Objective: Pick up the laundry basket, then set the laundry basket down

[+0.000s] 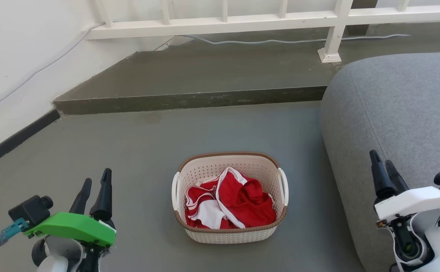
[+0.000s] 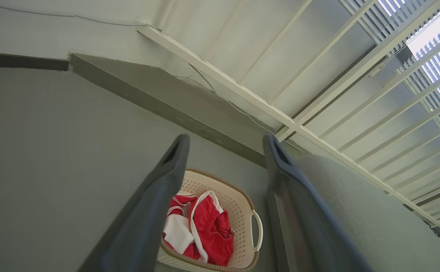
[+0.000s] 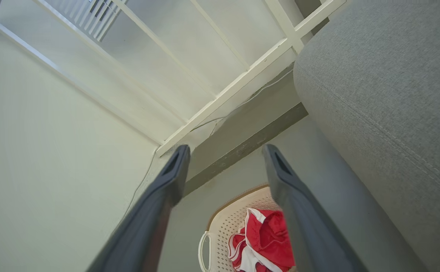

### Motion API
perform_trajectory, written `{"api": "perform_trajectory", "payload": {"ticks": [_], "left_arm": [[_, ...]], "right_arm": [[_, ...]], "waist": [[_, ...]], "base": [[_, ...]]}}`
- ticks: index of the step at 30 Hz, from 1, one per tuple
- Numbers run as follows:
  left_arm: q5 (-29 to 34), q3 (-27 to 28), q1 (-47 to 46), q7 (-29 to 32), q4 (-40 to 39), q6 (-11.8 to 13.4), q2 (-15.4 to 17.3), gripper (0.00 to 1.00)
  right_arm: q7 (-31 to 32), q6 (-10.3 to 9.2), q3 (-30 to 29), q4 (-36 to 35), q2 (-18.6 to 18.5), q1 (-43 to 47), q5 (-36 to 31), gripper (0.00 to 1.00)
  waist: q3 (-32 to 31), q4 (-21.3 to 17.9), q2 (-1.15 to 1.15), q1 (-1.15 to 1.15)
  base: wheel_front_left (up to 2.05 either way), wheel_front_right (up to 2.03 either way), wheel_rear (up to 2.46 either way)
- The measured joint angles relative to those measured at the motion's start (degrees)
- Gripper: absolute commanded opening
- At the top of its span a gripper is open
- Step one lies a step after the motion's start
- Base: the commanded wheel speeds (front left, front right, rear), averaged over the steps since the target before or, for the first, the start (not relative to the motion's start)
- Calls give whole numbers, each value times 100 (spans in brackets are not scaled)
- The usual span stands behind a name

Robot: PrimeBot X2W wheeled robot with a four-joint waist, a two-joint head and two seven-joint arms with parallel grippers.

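Fingers (image 1: 104,192) of left gripper (image 1: 96,177) and right gripper (image 1: 380,158) are hanging spread, empty; the laundry basket (image 1: 227,235) (red clothes (image 1: 242,196) inside) is sitting on the floor (image 1: 129,151) between them, so lifting and setting down are both waiting.

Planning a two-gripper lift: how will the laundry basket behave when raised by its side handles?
The laundry basket looks like stiff perforated plastic, so it should probably keep its shape. Holding loose red-and-white clothes, it is likely light. Lifting one handle alone would probably tilt it.
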Motion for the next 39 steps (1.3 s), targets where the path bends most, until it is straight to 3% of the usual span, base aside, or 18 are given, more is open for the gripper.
{"api": "perform_trajectory", "payload": {"ticks": [13,39], "left_arm": [[1263,-417,-60,-253,30,311,96,100],[3218,-991,-124,-768,194,673,193,100]], "right_arm": [[-214,-241,379,116,-166,-9,-1222,100],[-690,-594,793,308,-220,-137,-3219,100]], "waist": [[3,-21,0,0],[102,-71,0,0]], "base": [[0,0,0],[0,0,0]]}}
